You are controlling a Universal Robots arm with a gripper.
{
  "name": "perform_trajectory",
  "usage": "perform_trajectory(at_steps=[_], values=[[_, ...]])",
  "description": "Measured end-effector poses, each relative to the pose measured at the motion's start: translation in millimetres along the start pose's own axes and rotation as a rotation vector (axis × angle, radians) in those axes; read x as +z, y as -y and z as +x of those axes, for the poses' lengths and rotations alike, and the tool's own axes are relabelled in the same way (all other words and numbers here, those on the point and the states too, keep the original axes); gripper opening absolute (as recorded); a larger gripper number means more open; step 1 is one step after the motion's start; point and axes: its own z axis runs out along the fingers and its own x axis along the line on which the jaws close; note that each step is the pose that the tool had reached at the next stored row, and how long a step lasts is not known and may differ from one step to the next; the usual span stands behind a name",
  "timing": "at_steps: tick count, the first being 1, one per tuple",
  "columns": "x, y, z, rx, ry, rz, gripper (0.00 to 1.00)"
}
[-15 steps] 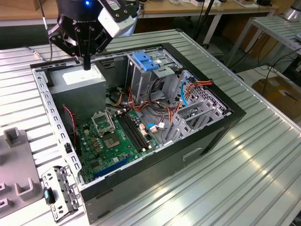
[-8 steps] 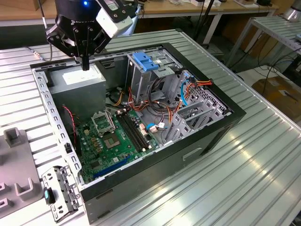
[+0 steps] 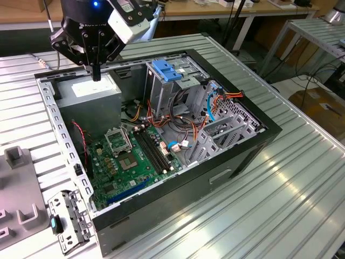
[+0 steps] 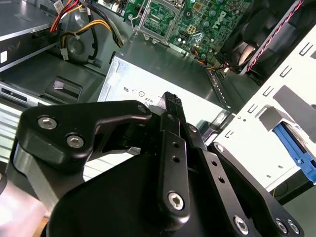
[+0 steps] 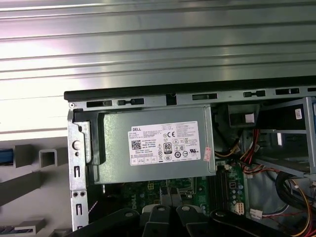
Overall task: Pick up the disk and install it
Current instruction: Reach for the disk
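We see the pincer (image 3: 96,75) clenched on nothing, hovering over the power supply (image 3: 86,90) at the exterior view's left, inside the open case (image 3: 237,162) on the table (image 3: 302,189).

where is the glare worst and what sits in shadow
Exterior view: glare streaks the table at that view's right. First wrist view: the table washes out white, while the power supply sits dimmer. Second wrist view: the pincer is a dark mass before a bright white frame.
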Motion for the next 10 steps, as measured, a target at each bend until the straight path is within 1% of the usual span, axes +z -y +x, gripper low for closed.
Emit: perform_trajectory(at_steps=[10], values=[[0.1,0.3,4.2,0.0,0.0,0.0,0.11]])
